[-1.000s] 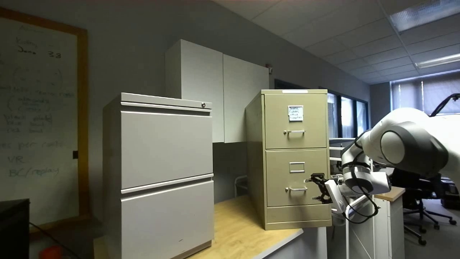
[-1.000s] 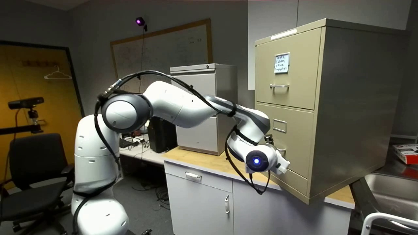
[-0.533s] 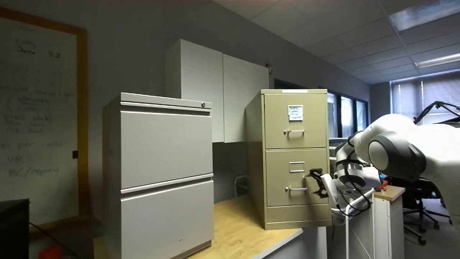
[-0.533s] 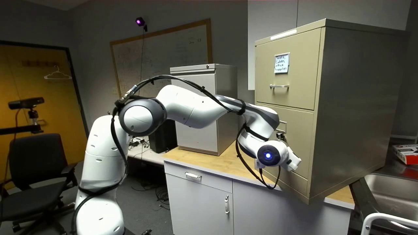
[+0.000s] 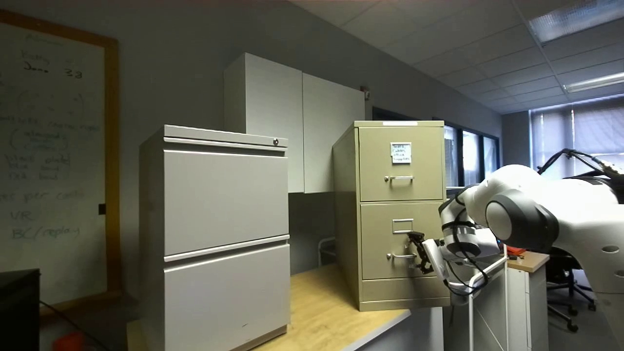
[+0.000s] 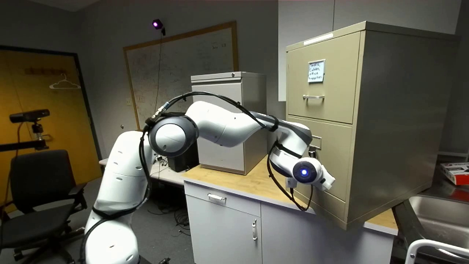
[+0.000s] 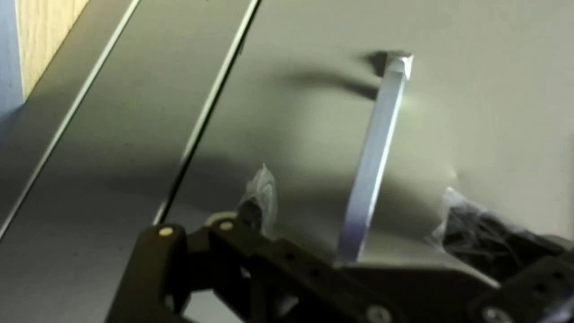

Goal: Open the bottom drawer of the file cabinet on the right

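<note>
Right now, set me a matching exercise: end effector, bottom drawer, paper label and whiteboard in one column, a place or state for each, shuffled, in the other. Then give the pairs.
1. end effector
2. bottom drawer
3. paper label
4. whiteboard

A. on the front of the top drawer
B. fingers apart, handle seen between them in the wrist view
C. framed in brown
D. shut

Pairs: 1-B; 2-D; 3-A; 4-C

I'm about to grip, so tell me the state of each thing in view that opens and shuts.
gripper, open, handle seen between its jaws
tan bottom drawer, shut
tan top drawer, shut
light-grey cabinet drawers, both shut
wall cupboard doors, both shut
counter drawer, shut
counter door, shut
yellow door, appears shut
</note>
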Controlling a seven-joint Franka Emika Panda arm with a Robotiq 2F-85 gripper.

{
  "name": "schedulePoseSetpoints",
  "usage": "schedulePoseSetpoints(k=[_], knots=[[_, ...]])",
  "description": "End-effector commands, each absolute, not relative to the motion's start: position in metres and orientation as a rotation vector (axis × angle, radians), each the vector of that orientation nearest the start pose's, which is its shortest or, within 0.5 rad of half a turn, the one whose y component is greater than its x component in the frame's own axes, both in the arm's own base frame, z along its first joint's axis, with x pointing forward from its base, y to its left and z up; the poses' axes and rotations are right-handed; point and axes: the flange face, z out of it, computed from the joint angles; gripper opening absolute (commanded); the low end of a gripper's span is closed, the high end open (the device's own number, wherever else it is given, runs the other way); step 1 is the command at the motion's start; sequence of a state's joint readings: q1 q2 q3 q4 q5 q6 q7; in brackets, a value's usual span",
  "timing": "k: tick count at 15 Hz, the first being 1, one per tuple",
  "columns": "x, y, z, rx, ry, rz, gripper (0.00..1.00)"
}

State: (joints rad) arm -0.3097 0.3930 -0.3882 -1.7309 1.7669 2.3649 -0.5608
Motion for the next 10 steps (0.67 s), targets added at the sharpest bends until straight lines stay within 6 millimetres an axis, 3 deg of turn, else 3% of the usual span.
schedulePoseSetpoints(k=[1,2,3,5,10], knots=[[0.565,-0.409,0.387,-1.652,1.312,-1.026,1.00],[0.565,-0.409,0.381,-1.657,1.324,-1.024,0.75],[0.564,-0.410,0.376,-1.660,1.332,-1.018,0.74],[0.562,-0.411,0.372,-1.667,1.346,-1.011,0.59],[0.552,-0.406,0.394,-1.741,1.343,-1.014,0.23]])
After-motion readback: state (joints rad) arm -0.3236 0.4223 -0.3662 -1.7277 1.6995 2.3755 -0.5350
